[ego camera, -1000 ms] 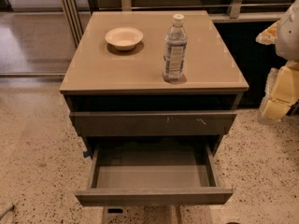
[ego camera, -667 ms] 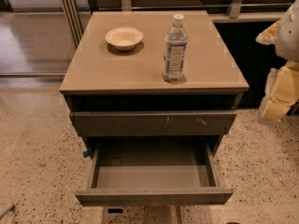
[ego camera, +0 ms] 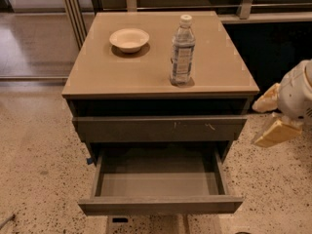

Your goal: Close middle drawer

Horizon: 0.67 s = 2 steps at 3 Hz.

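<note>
Hovering off the right side of the cabinet (ego camera: 122,77), my gripper (ego camera: 260,123) now sits lower and a little further left than a second ago, level with the scratched upper drawer front (ego camera: 146,129), touching nothing. Its two tan fingers (ego camera: 279,133) stand apart with nothing between them. Nothing else has shifted: the middle drawer (ego camera: 161,204) is as far out as it was, pulled well forward under the scratched front, low in the centre of the view. Its plain flat front faces the camera, its long axis runs left to right across the frame, and its grey inner box lies open to view from above. On the cabinet top, a pale bowl (ego camera: 129,39) rests at back left, and a clear water bottle (ego camera: 182,52) with a white cap stands upright nearer the middle, well apart from the bowl. Speckled floor (ego camera: 39,145) surrounds the cabinet.
</note>
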Available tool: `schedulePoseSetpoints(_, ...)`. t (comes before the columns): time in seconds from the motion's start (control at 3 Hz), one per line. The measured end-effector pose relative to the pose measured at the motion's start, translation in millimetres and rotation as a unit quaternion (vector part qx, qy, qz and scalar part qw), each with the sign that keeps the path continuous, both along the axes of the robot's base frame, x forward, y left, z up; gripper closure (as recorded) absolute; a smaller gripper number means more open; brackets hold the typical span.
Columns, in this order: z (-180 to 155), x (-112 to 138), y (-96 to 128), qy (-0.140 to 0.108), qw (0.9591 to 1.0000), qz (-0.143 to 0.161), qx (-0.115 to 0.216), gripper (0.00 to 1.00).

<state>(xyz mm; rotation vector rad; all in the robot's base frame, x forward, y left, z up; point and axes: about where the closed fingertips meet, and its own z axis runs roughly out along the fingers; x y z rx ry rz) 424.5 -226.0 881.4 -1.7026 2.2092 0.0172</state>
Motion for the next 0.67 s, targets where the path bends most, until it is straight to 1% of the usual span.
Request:
schedulePoseSetpoints(0.33,-79,-12,-4,0.037,0.9982,0.008,0.046,0.67)
schedulePoseSetpoints(0.67,-153,-26,-1,0.106,0.9907,0.035,0.078,0.91)
